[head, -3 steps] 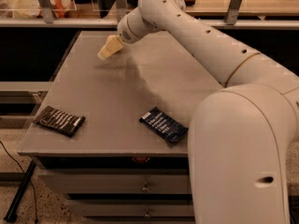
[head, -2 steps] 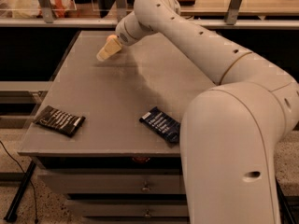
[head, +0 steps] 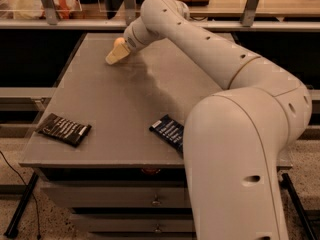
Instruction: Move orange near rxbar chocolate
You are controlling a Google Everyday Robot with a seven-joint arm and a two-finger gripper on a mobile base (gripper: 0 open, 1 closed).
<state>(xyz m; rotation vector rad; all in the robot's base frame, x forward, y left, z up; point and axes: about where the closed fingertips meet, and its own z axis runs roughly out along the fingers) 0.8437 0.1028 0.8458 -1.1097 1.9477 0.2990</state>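
Observation:
The orange (head: 119, 43) shows only as a small orange-yellow patch at the far left of the table, right against my gripper (head: 115, 55), which covers most of it. The gripper reaches down to the tabletop there. The rxbar chocolate (head: 64, 129), a flat black wrapper with white lettering, lies at the front left corner, far from the orange.
A dark blue glossy bar wrapper (head: 169, 131) lies near the front edge, partly hidden by my arm (head: 235, 134). The grey table (head: 115, 104) stands on drawers. A shelf with a bag (head: 30, 1) runs behind it.
The gripper stays at nearly the same spot by the orange. The arm's upper links have swung a little to the left and leave more of the right side uncovered.

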